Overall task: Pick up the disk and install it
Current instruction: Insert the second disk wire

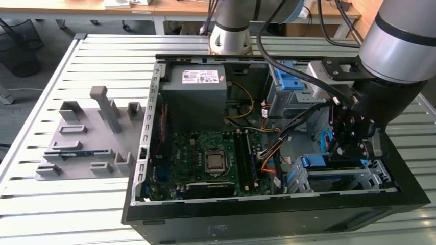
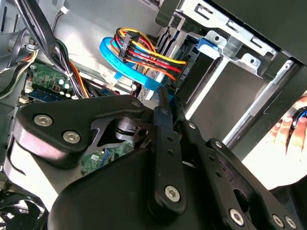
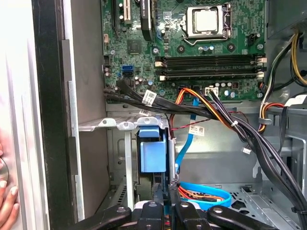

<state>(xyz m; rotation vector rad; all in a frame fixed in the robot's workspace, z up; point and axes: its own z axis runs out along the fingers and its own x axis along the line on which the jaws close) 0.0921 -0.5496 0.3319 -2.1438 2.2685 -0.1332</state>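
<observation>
The disk (image 3: 153, 156), blue carrier frame facing out, stands on edge in the metal drive bay (image 3: 125, 125) at the case's front corner. My gripper (image 3: 166, 197) is right at its edge, fingers drawn close with a thin strip of the blue frame between them. In the exterior view the gripper (image 1: 355, 149) reaches down into the case at the exterior view's right, just above the blue-framed disk (image 1: 332, 164). In the second wrist view the black fingers (image 2: 162, 125) point toward the bay.
The open black computer case (image 1: 272, 217) lies on a slatted table (image 1: 41, 204). Cable bundles (image 3: 225, 117), a blue data cable (image 3: 204, 194) and the motherboard (image 1: 204, 153) lie near the bay. A hand (image 3: 6, 203) rests outside the case wall. A grey fixture (image 1: 85, 138) stands left.
</observation>
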